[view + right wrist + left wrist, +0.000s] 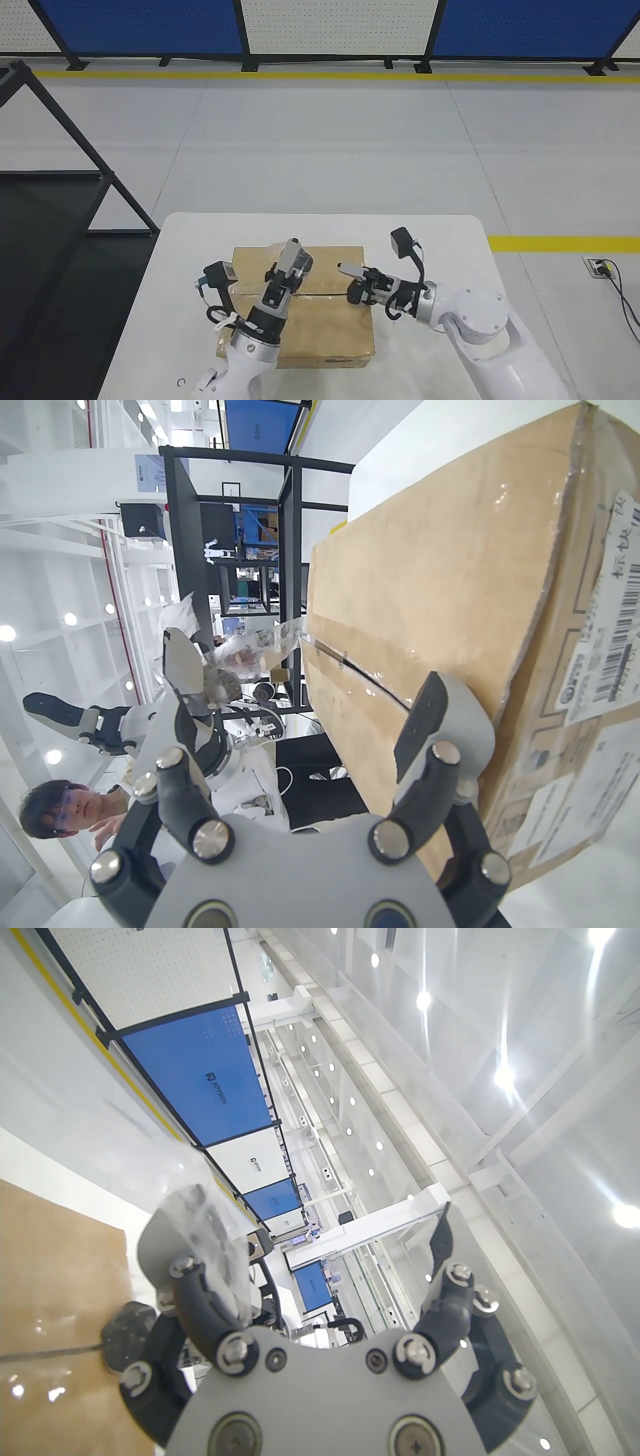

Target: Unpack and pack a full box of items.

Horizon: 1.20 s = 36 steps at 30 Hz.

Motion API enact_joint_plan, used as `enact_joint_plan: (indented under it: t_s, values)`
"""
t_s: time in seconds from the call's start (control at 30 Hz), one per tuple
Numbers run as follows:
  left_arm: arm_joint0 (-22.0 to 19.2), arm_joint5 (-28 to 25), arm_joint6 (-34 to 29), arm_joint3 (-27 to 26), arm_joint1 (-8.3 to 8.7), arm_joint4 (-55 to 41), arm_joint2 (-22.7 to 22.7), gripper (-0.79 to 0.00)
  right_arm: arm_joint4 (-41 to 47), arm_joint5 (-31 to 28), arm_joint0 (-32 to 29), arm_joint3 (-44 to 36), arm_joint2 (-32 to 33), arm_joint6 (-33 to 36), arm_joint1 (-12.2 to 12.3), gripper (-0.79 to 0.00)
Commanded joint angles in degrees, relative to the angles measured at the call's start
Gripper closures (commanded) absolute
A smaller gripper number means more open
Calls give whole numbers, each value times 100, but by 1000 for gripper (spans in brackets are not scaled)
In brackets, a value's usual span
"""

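Box [330, 335] sits closed at the centre of the table [180, 300]. Both top flaps are down and meet at a seam [350, 662] that runs from 9 to 3 o'clock across the lid. The seam looks parted at the near end in the right wrist view, so the tape is judged to be at least partly off. Right gripper [350, 282] is at the box's 3 o'clock edge, level with the seam end. Its fingers are apart and empty, and one finger [440, 720] is just beside the lid corner; contact cannot be confirmed. Left gripper [292, 258] is raised over the lid near 12 o'clock and tilted upward, away from the box. Its fingers are apart and grip nothing, though a scrap of clear film [215, 1238] clings to one finger [200, 1278]. Unpacking is judged barely begun, with the flaps not yet lifted. The seam lies toward 9 o'clock from the right fingers, along their line of approach. The right arm is the nearer and better placed to get under a flap edge, while the left would first have to turn back down.
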Motion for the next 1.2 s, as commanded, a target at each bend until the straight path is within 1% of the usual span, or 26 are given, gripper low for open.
enact_joint_plan:
  t_s: [0.0,0.27,0.53,1.17]
  values:
    - [-26,17,-4,30,-13,35,56,-785,13,-23,-53,-31,31,-31,10,-785]
    - [-139,79,11,213,-61,136,199,-785,45,-82,-267,-144,176,-79,58,-785]
    - [-272,137,12,378,-111,216,322,-785,52,-65,-333,-200,239,-71,92,-785]
    - [-339,223,-32,371,-204,526,572,-785,93,-115,-483,-226,399,-187,161,-785]
